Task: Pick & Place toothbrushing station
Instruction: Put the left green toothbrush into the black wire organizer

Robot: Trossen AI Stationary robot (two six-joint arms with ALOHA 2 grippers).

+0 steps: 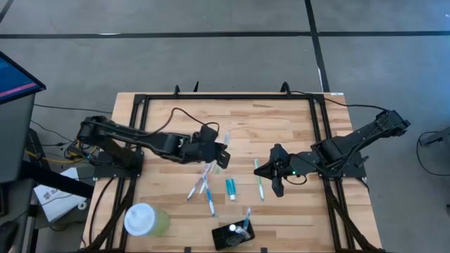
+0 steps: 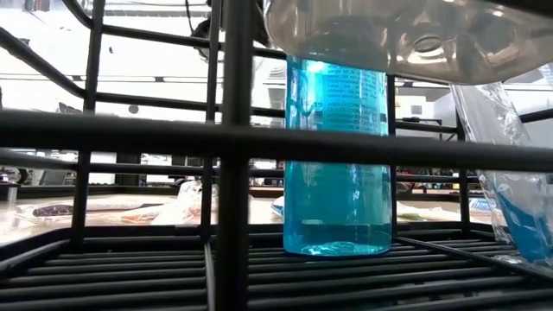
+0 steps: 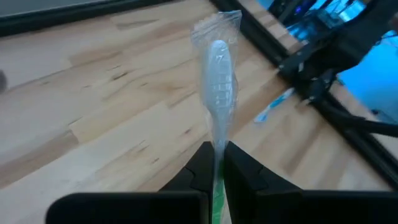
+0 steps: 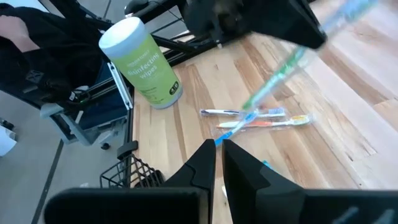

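My left gripper (image 1: 220, 152) hangs over the table's middle, shut on a toothbrush (image 3: 217, 74) with a green handle, sealed in a clear wrapper. Several more toothbrushes (image 1: 202, 185) and a teal tube (image 1: 230, 187) lie flat on the wood. Another toothbrush (image 1: 258, 180) lies beside my right gripper (image 1: 274, 187), which is shut on nothing and held above the table. The black holder (image 1: 230, 237) stands at the near edge with one toothbrush (image 1: 245, 221) sticking up out of it. My left gripper pinches the wrapped toothbrush's neck (image 3: 217, 146), just below the head, between its two fingers. The head sticks out past the fingertips, and the green handle (image 4: 268, 87) runs back under the fingers. The toothbrush slants in the air, clear of the table.
A pale green wipes canister with a white lid (image 1: 144, 220) stands at the near left corner. A black frame (image 1: 140, 98) borders the tabletop. In the low view a black rack (image 2: 233, 155) and a blue bottle (image 2: 337, 190) block the sight across the table.
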